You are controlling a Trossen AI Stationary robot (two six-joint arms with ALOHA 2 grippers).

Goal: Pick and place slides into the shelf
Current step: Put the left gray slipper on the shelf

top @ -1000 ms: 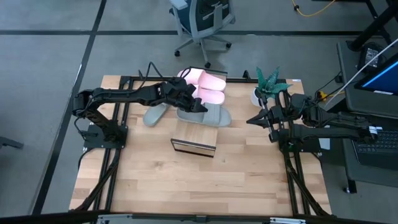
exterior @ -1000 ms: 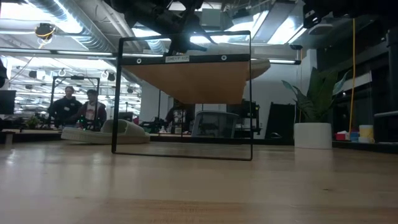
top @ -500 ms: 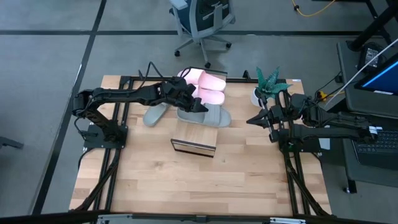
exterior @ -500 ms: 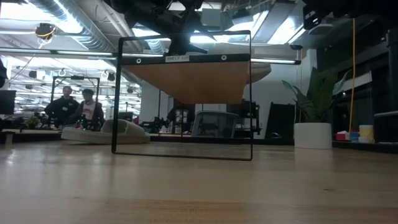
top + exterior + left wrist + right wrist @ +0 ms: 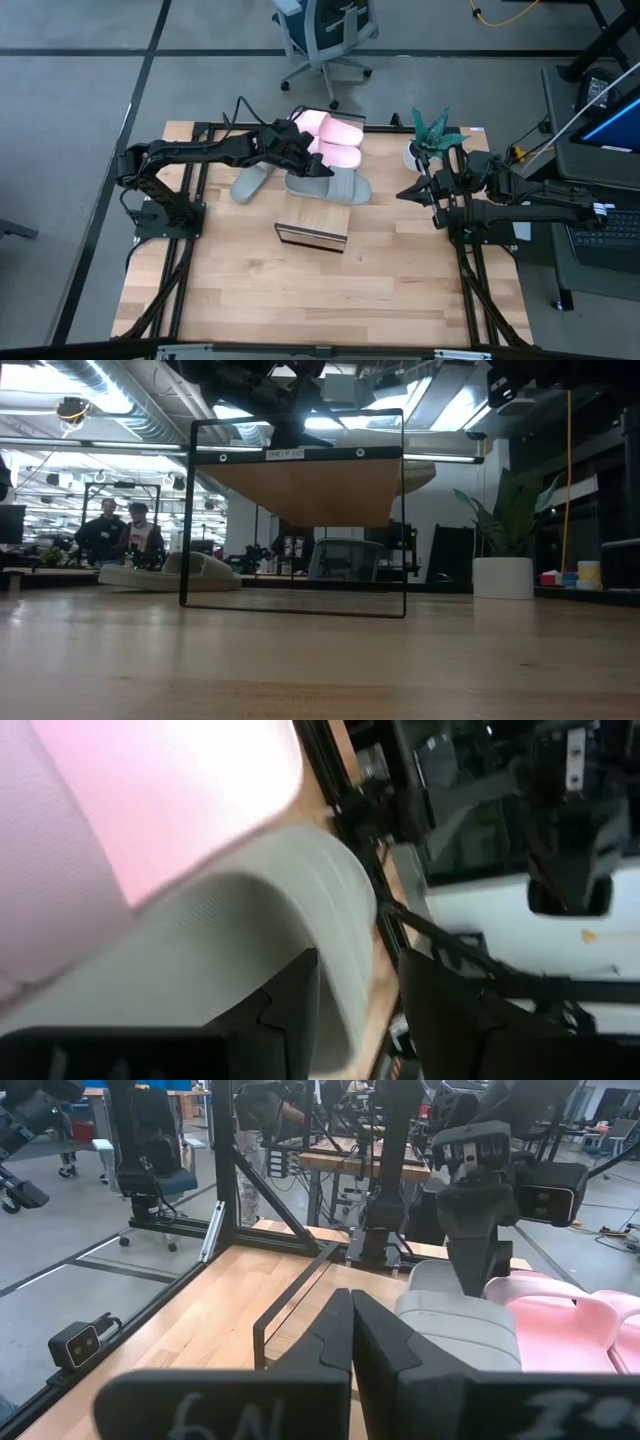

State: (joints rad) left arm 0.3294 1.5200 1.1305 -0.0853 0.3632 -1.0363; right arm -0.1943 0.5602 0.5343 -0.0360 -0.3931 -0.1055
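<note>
- Reaching over the far middle of the surface [image 5: 200,300], the left tool [image 5: 303,152] hangs above the cluster of slides on top of the shelf [image 5: 312,228].
- In the left wrist view its fingers [image 5: 290,1010] stand a little apart with a gap between them, right up against the ribbed strap of a grey-green slide [image 5: 250,950]; a pale pink slide [image 5: 150,800] fills the upper left of that picture. Whether the pads actually pinch the strap I cannot tell.
- From above, two pale pink slides [image 5: 335,140] lie side by side at the far end, a grey-green slide [image 5: 335,185] sits just in front of them, and another grey-green slide [image 5: 250,183] lies on the surface beside the shelf, towards the left arm.
- The low view shows the shelf's dark frame [image 5: 295,430] upright with its wood top overhead, and the lone grey-green slide [image 5: 170,573] resting on the surface behind it.
- The right tool [image 5: 412,192] waits at the right side near the potted plant [image 5: 432,135]; its fingers [image 5: 340,1340] are pressed together and carry nothing.
- My judgement: the step in hand is settling or letting go of the grey-green slide on the shelf, with three slides seemingly up there already.
- Next, probably: lift the left tool clear without dragging the strap, then swing to the slide on the surface, grip its strap and carry it up.
- Risk: room on the shelf is short, so a careless placement could push a neighbour off.
</note>
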